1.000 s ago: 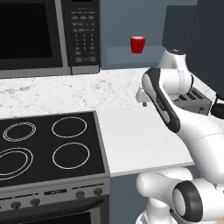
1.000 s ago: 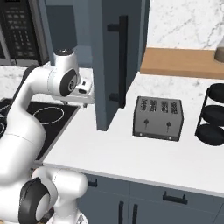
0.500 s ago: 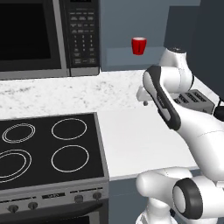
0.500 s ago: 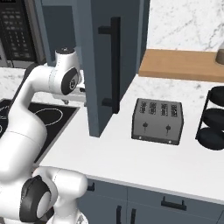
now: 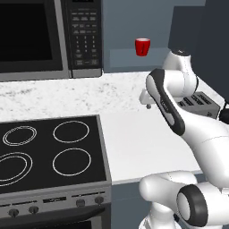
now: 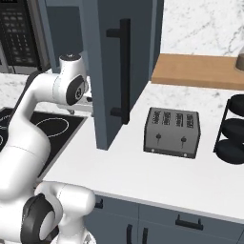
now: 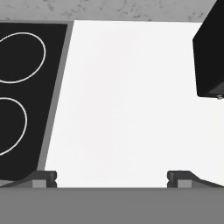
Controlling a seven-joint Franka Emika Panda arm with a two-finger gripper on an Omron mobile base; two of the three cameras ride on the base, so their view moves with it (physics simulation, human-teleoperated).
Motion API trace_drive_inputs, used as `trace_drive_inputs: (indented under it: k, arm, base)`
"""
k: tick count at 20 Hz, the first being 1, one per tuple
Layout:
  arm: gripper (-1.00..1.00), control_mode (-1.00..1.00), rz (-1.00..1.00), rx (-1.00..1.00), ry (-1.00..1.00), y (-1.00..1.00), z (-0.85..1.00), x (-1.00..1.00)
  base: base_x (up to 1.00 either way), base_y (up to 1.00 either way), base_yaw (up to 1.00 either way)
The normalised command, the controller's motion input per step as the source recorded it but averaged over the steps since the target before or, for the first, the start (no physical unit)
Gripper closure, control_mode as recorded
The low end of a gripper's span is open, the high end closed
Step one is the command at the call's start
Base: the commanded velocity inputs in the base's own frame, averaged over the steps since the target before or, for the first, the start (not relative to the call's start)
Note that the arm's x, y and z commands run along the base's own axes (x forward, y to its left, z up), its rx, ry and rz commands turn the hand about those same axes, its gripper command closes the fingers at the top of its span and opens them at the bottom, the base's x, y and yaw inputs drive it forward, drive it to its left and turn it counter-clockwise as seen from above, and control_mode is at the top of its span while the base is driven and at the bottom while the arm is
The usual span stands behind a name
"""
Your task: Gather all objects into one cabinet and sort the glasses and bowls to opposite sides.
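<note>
The gripper (image 7: 112,177) hangs over the white counter (image 7: 131,96), jaws wide apart and holding nothing — stove (image 7: 22,87) at its 9 o'clock, toaster (image 7: 212,57) at 2. The red cup (image 5: 142,46) sits on the shelf inside the slate-blue cabinet (image 6: 112,71), whose door stands open — at 12 o'clock from the arm.

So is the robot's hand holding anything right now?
No, nothing. The gripper is wide open over the bare white counter, and the red cup sits up in the cabinet.
</note>
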Motion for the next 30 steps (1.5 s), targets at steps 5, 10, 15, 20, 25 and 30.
trace_drive_inputs:
  k: [5,10,15,20,25,30]
  arm:
    - [-1.00,1.00,0.00,0.00,0.00,0.00,0.00,0.00]
    - [-1.00,-1.00,-0.02,0.00,-0.10,0.00,0.00,0.18]
    - [-1.00,-1.00,0.00,0.00,-0.21,0.00,0.09,-0.01]
    - [-1.00,-1.00,0.00,0.00,-0.24,0.00,0.20,-0.16]
    - [-1.00,-1.00,0.00,0.00,-0.05,0.00,0.53,-0.05]
    - [-1.00,-1.00,0.00,0.00,0.00,0.00,0.67,0.00]
  base:
    - [0.51,0.00,-0.03]
    - [0.07,0.00,-0.01]
    - [0.00,0.00,0.00]
    - [0.00,0.00,0.00]
    - [0.00,0.00,0.00]
    - [0.00,0.00,0.00]
